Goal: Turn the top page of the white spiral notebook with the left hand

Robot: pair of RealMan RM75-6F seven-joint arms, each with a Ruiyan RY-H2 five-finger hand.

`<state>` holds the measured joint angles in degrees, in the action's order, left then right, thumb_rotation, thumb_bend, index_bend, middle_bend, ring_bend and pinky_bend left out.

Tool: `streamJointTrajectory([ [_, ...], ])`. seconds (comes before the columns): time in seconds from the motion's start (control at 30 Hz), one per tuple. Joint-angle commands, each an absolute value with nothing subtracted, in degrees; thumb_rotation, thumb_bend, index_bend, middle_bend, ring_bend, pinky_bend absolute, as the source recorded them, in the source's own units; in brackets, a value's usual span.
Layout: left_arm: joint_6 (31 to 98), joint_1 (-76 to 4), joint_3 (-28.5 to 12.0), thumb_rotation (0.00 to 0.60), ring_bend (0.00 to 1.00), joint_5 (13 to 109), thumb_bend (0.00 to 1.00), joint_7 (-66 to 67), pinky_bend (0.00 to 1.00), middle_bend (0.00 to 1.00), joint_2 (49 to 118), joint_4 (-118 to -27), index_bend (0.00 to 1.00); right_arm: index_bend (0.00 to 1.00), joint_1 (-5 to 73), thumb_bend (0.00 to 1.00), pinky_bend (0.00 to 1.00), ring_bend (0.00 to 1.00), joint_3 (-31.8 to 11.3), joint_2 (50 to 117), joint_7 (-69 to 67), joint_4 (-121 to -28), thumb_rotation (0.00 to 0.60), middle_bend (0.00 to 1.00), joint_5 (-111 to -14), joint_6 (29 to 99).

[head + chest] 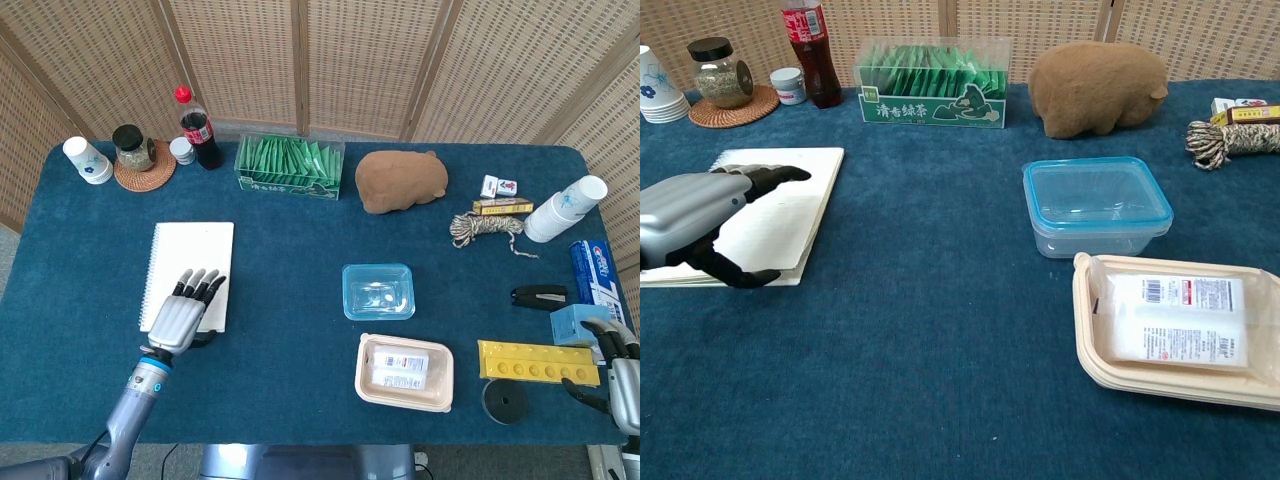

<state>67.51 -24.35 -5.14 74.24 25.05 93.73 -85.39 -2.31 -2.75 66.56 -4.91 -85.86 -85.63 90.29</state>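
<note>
The notebook [192, 272] lies flat at the left of the table [300, 240], spiral on its left edge. The left hand [185, 311] rests over its lower right corner, fingers stretched flat, thumb beneath the edge, pinching it. The right hand [622, 375] sits at the lower right edge, released.

Along the back of the blue table [290, 230] — a cola bottle [197, 130], a box of green tea packets [290, 166], a brown plush animal [400, 181]. Nearer the front, a blue-lidded clear container [378, 291] sits just behind a beige tray [404, 372] — apart, not touching.
</note>
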Motion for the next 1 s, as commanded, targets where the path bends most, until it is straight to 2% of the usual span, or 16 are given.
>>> streamJointTrajectory([
  [0.03,68.80,-23.87,-5.36,0.600,0.04,75.04,0.28,23.57,0.07,0.07,94.61,-84.30,0.00,0.19,-2.40,0.14,0.31,0.16,-2.86,66.62,-5.21,-85.72,0.600,0.24,-85.63,90.48],
  [0.33,72.61,-22.41,-5.46,0.600,0.04,77.41,0.37,17.68,0.10,0.07,95.95,-82.29,0.00,0.19,-2.97,0.15,0.31,0.16,-3.26,66.69,-6.92,-85.08,0.600,0.23,-85.80,91.76],
  [0.8,89.28,-14.39,-9.03,0.600,0.02,79.56,0.38,4.01,0.08,0.08,96.21,-81.11,0.00,0.19,-4.37,0.14,0.31,0.16,-3.97,67.06,-10.47,-82.83,0.600,0.23,-86.76,95.29],
  [1.0,93.92,-9.59,-8.75,0.600,0.00,77.79,0.38,2.63,0.07,0.07,93.79,-82.38,0.00,0.18,-3.81,0.14,0.31,0.16,-4.10,66.79,-10.76,-82.70,0.600,0.23,-88.30,95.74],
])
